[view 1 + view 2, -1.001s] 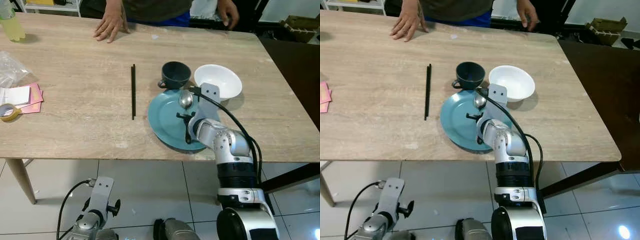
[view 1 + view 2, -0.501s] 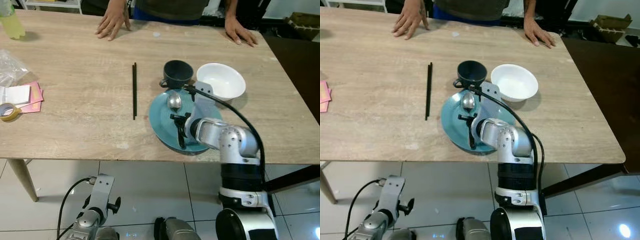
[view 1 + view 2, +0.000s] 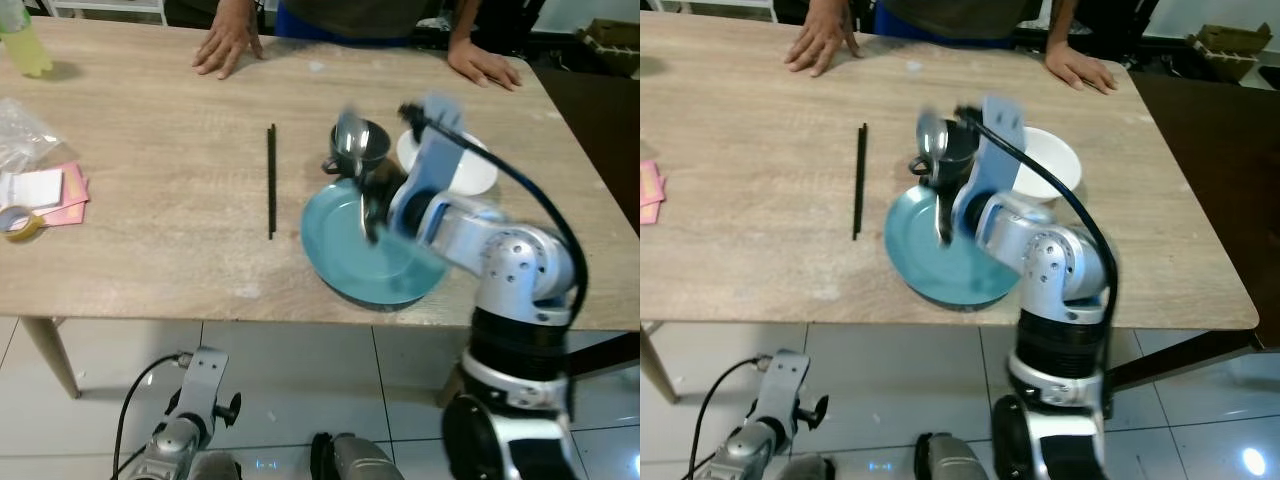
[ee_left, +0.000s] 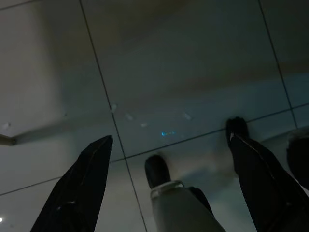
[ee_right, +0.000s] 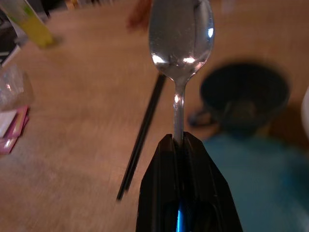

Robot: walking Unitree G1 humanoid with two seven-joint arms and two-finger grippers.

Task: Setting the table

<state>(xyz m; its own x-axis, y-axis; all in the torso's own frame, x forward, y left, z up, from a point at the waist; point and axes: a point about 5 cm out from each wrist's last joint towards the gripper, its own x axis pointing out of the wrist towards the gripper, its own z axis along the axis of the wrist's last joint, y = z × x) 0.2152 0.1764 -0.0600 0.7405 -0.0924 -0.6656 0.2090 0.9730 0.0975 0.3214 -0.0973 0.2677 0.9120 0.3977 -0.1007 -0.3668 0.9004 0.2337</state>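
My right gripper is shut on the handle of a silver spoon. It holds the spoon upright in the air, blurred, above the far left rim of the teal plate and in front of the dark cup. A white bowl stands right of the cup, partly hidden by my right arm. Two black chopsticks lie left of the plate. My left gripper hangs open over the floor tiles below the table.
A person's two hands rest on the table's far edge. At the far left are a yellow bottle, a plastic bag, pink notes and a tape roll. The front table edge runs just below the plate.
My right gripper has lifted the spoon off the plate and swung it up towards the cup. The person has set a second hand on the table.
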